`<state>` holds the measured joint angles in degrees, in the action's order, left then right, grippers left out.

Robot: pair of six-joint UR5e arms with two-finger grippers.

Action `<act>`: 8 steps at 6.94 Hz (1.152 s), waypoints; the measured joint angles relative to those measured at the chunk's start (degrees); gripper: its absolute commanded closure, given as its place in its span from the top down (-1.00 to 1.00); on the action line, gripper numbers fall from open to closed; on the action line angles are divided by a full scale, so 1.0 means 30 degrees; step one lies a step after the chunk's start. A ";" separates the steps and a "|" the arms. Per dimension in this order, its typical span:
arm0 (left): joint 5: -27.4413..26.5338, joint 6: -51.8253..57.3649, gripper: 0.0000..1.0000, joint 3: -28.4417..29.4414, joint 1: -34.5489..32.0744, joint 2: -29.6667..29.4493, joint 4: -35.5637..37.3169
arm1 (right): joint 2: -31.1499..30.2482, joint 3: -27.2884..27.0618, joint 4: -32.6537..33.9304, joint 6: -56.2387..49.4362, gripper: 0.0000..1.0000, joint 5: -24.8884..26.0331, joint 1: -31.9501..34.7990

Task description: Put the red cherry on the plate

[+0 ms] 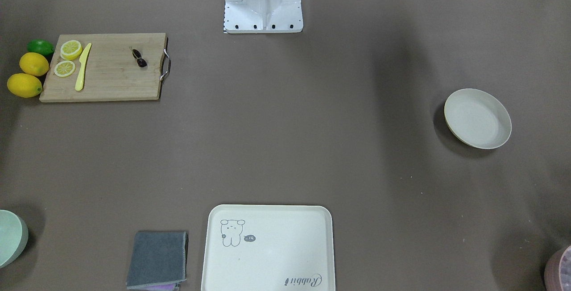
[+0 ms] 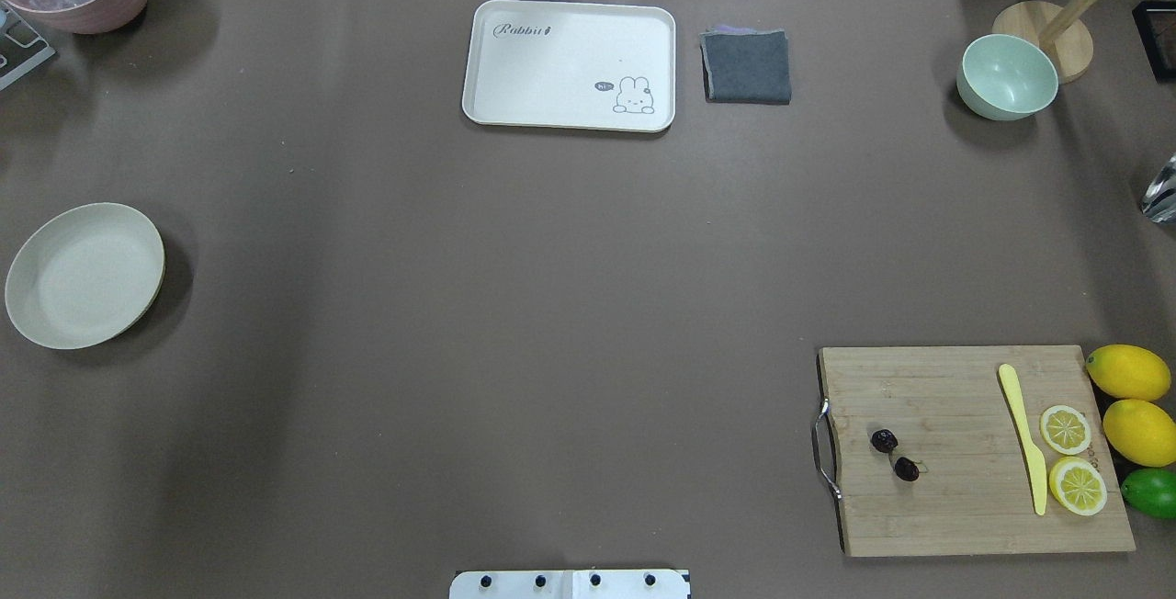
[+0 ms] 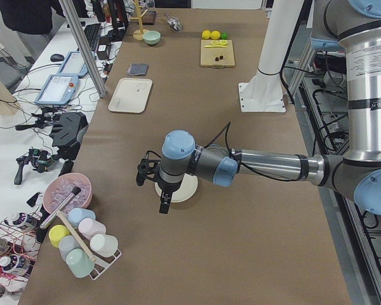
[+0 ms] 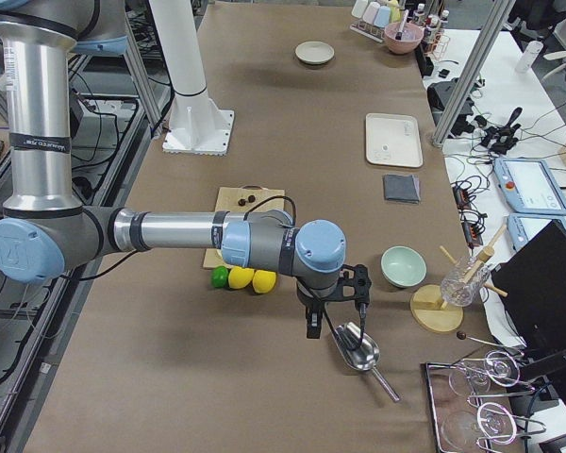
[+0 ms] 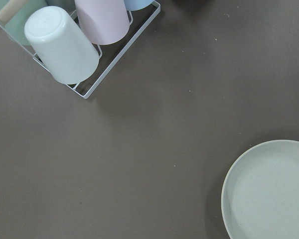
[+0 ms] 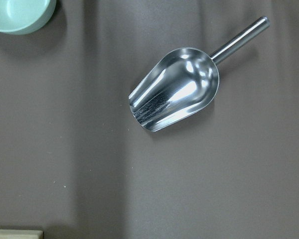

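Reaching next: right tool (image 4: 338,316), grip cannot tell, should centre over tiny dark-red stemmed cherry pair (image 2: 895,454), pinch low, then round cream plate (image 2: 84,275).

Table cover (image 2: 551,305): matt brown sheet, paper-like to our eye, softly creased.
Cutting board (image 2: 965,498): pale wood with a fine straight grain and a dull finish; we note its shiny metal handle (image 2: 824,448).
Red cherry (image 2: 885,440): dark, glossy skin.
Plate (image 5: 269,194): smooth matt cream, faintly speckled.
Scoop (image 6: 174,89): polished metal, mirror-bright.
Tray (image 2: 551,57): smooth cream with a satin finish, plastic as we read it.
Folded cloth (image 2: 746,66): grey fabric, soft and matt.
Knife (image 2: 1023,438): yellow plastic, matt.
Cups (image 5: 62,45): pastel plastic, smooth, with a slight sheen.
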<state>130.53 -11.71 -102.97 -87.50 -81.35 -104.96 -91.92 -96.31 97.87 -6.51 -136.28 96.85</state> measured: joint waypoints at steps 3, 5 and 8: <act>0.0095 0.0064 0.96 0.0207 0.0017 0.0072 0.0015 | 0.0298 -0.0445 -0.0010 0.1129 1.00 -0.0027 0.0001; 0.0092 0.0066 0.96 0.0318 0.0017 0.0156 0.0034 | 0.0298 -0.0624 -0.0008 0.1247 1.00 -0.0042 0.0001; 0.0077 0.0073 0.96 0.0370 0.0026 0.0188 0.0037 | 0.0195 -0.0691 -0.0002 0.1247 1.00 -0.0063 0.0001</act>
<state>130.76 -11.49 -101.86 -87.43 -80.79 -104.85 -91.33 -98.38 97.86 -2.76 -136.46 96.85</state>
